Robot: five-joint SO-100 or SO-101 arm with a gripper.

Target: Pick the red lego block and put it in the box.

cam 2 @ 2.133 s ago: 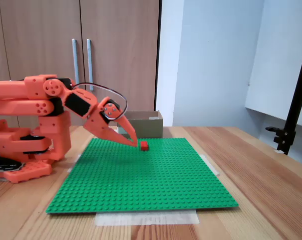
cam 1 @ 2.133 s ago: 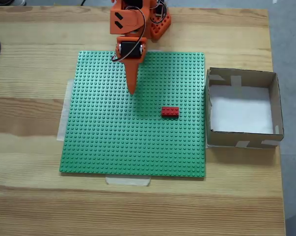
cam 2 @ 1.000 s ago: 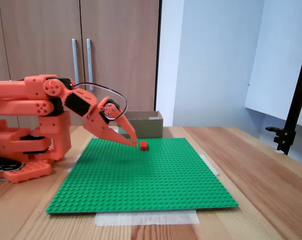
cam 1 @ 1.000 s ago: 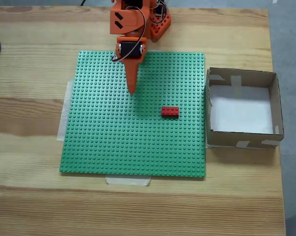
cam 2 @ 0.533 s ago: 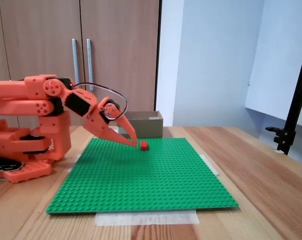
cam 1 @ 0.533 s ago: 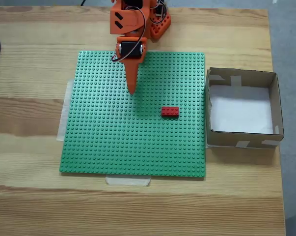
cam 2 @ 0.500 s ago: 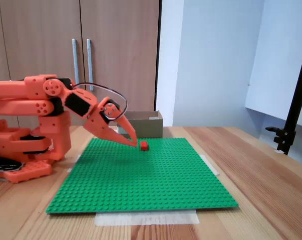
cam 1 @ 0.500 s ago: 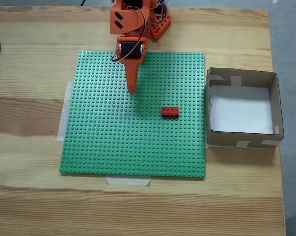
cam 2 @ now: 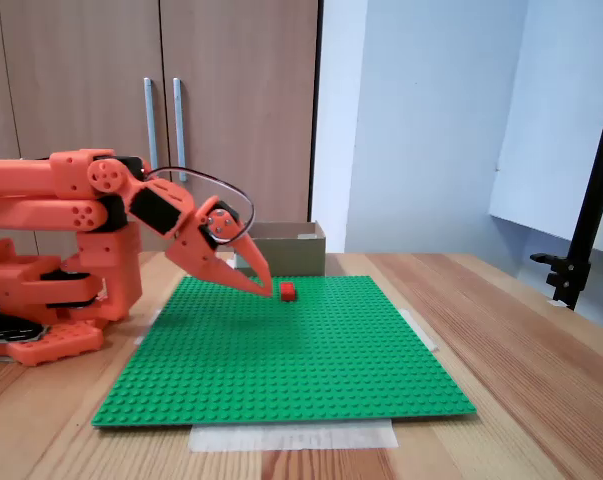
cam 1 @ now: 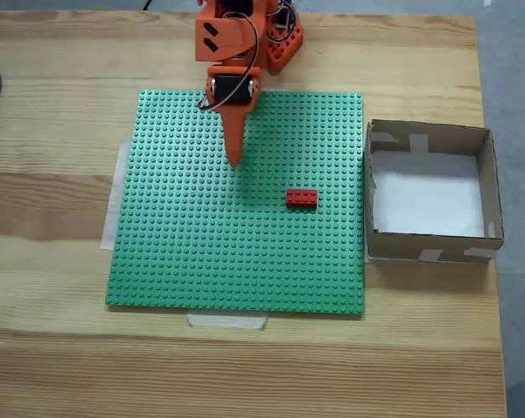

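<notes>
The red lego block lies flat on the green studded baseplate, right of the plate's middle; it also shows in the side fixed view as a small red lego block. The box stands on the table just right of the plate, its white floor bare; its brown wall rises behind the plate. My orange gripper points down over the plate's upper middle, fingers together, holding nothing, up and left of the block. From the side, the gripper tip hangs just above the studs.
The orange arm base sits at the table's far edge in the top fixed view, left in the side fixed view. Pale tape holds the plate down. A black stand rises at the right, wooden cupboards behind.
</notes>
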